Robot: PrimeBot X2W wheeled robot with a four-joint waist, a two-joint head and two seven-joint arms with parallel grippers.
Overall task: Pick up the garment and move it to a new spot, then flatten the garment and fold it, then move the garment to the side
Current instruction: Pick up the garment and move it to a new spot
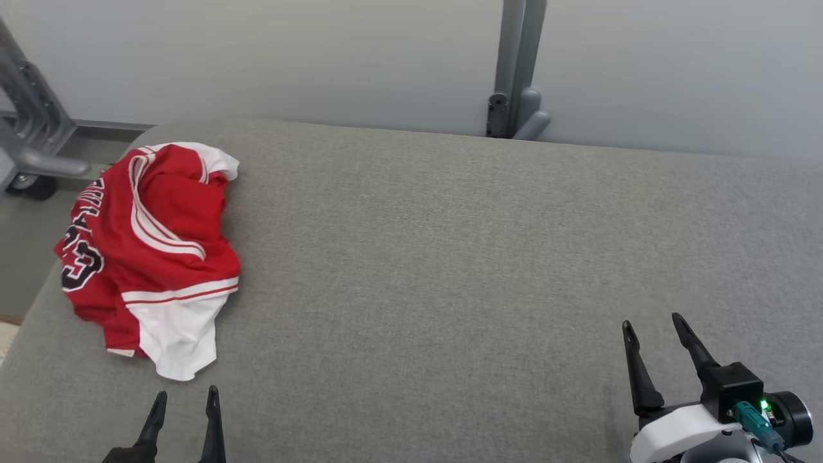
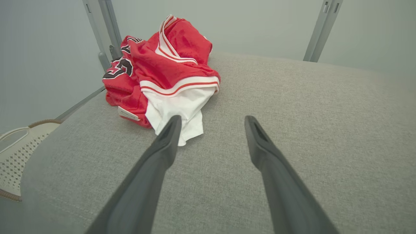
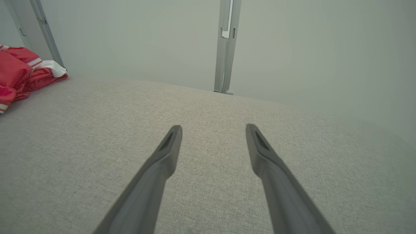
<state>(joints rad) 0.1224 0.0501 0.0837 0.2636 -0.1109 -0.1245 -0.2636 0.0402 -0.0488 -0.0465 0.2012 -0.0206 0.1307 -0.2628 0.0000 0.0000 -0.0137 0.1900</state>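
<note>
A crumpled red and white basketball jersey (image 1: 154, 244) lies on the grey fabric-covered tabletop (image 1: 450, 257), bunched in a loose heap with black lettering and a black numeral edged in white on the fold that faces away from the middle of the surface. White and red stripes run across the heap, and a plain white panel spills from the jersey's near side, flat on the fabric. The left end effector (image 1: 185, 393) hovers just short of that white panel, on the robot's side of the jersey, its two dark fingers spread wide apart and gripping nothing; in the left wrist view one fingertip (image 2: 174, 122) overlaps the white hem, but whether it touches the cloth cannot be told. The right end effector (image 1: 652, 321) is well apart from the jersey, far to the jersey's right over bare fabric, its fingers likewise parted and empty, and a small green light (image 1: 764, 406) glows on its wrist. Beyond the jersey and to its right, a grey metal post (image 1: 517, 64) rises against the pale wall behind the tabletop's back edge. Left of the jersey, off the tabletop's edge, stands a grey metal frame (image 1: 32, 128) with a dark wheel at its foot
</note>
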